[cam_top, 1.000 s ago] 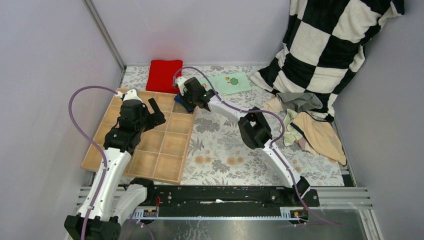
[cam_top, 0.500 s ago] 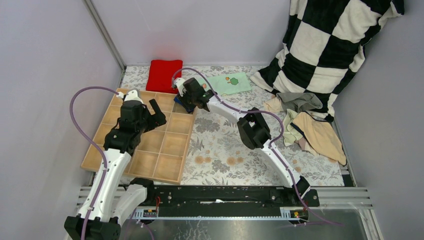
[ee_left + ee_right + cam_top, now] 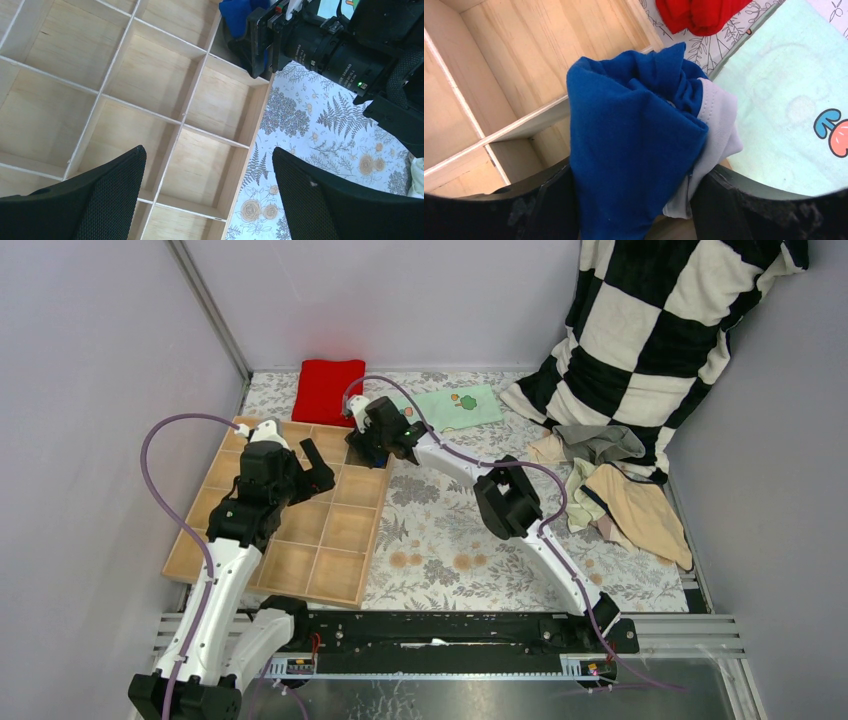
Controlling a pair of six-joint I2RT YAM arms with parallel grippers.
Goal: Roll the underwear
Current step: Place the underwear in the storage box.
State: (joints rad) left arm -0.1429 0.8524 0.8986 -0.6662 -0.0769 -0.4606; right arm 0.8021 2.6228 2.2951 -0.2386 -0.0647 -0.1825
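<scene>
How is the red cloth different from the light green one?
The red cloth is plain; the light green cloth has cartoon pictures on it. The red cloth looks folded and thick; the light green cloth lies thin and flat. Both lie at the back of the table.

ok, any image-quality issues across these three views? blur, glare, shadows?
Top external: even soft light, sharp, no glare, faint shadows only. Left wrist: wooden tray crisp, left fingers dark but textured. Right wrist: blue underwear fills the centre, sharp; right fingers nearly black along the bottom edge.
</scene>
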